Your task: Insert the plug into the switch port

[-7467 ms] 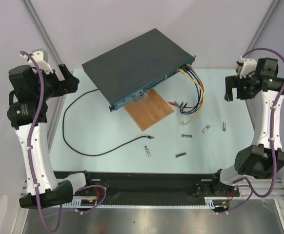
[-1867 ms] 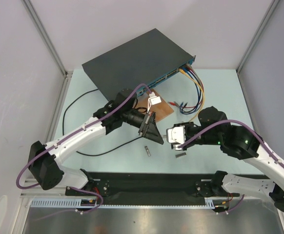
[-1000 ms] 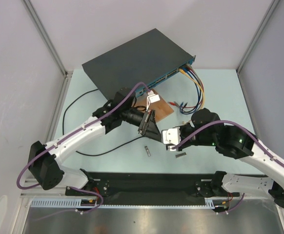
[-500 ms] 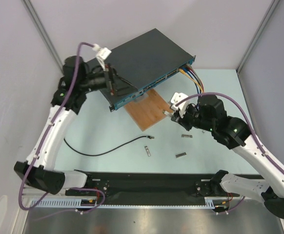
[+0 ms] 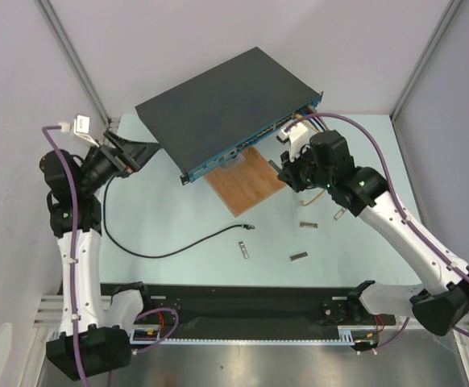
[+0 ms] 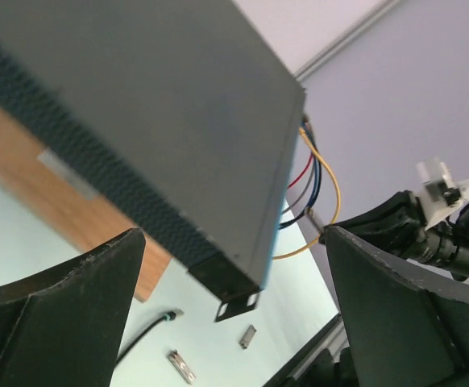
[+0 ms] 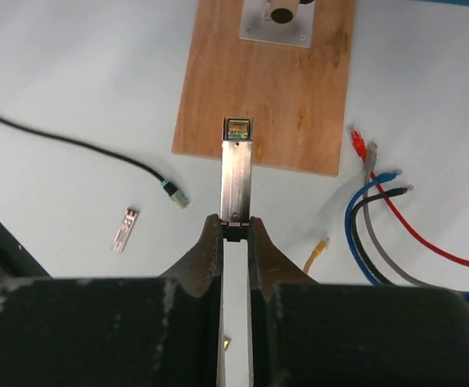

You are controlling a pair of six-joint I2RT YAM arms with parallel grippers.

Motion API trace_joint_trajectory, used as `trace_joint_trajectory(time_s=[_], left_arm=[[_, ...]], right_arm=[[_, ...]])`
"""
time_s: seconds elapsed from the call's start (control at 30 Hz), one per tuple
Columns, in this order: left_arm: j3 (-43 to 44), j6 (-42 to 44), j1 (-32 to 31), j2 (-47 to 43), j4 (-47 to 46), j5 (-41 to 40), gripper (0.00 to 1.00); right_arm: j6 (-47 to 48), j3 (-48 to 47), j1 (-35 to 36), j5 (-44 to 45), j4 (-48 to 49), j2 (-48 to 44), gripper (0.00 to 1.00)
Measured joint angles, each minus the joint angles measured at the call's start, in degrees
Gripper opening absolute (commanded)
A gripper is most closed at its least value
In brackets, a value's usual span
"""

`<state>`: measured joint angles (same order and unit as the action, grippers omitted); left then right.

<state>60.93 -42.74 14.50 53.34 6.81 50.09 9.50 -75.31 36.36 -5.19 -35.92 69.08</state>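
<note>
Grey walls (image 5: pixel 178 32) stand around a pale green tabletop (image 5: pixel 363 161) with a dark switch box (image 5: pixel 226 97) and a wooden board (image 5: pixel 251 184). The left end effector (image 5: pixel 138 151) has swung back to the left edge and is spread wide; the right end effector (image 7: pixel 234 230), now up by the box, pinches a silver metal stick (image 7: pixel 236 169). The plug (image 5: pixel 251 228), a small pale tip on a thin black cable (image 5: pixel 178 250), lies unmoved in the lower middle, well apart from the switch port row (image 5: pixel 255 135) on the box's blue face.
</note>
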Motion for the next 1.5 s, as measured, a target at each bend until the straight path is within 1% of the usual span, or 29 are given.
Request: trace_joint_trajectory(time_s=[0.2,0.37,0.47,0.6,0.7,0.83,1.1,1.2,1.3,1.33,1.4,1.43,1.5], left_arm=[[-8.0,-3.5,1.1,-0.1,-0.7,-2.0,1.00],[-12.5,-8.1,1.1,2.0,-4.9,-2.6,1.00],[-14.6,-10.3,1.0,2.6,-7.5,-3.3,1.00],[-15.4,-12.0,0.3,3.4,-10.8,-4.0,0.99],[-15.5,-12.8,-1.3,4.2,-13.4,-5.0,0.99],[-15.5,-13.4,-3.7,5.9,-15.7,-6.0,0.99],[-15.5,-14.9,-6.7,8.9,-17.9,-8.0,0.94],[-15.6,-16.4,-7.8,9.3,-20.2,-8.2,0.89],[-16.8,-18.5,-8.7,9.4,-23.5,-8.2,0.78],[-17.3,-19.3,-9.1,9.6,-24.4,-8.2,0.72],[-17.6,-19.9,-9.7,10.3,-25.3,-8.3,0.64],[-17.7,-20.6,-10.0,10.6,-25.7,-8.3,0.56],[-17.7,-22.5,-10.3,10.8,-26.0,-8.2,0.49]], right_arm=[[-2.3,-5.1,-1.7,-0.5,0.0,4.5,0.00],[-4.4,-5.7,-0.3,-0.8,0.7,5.7,0.00],[-6.3,-5.8,2.3,1.5,1.2,6.6,0.00],[-7.6,-6.3,6.1,5.0,1.9,8.1,0.00],[-8.0,-7.2,7.9,6.8,2.1,9.3,0.00],[-8.7,-8.7,8.1,8.1,2.3,10.7,0.00],[-10.5,-10.8,8.1,8.4,3.4,12.2,0.00],[-11.2,-11.7,8.1,8.4,3.8,13.5,0.00],[-11.8,-12.5,8.0,8.4,4.0,14.8,0.00],[-12.2,-12.7,8.0,8.4,4.0,15.3,0.00],[-12.7,-13.0,8.0,8.3,4.0,15.8,0.00],[-12.9,-13.3,8.0,8.3,4.0,16.1,0.00],[-13.3,-13.7,8.0,8.4,4.0,16.5,0.00]])
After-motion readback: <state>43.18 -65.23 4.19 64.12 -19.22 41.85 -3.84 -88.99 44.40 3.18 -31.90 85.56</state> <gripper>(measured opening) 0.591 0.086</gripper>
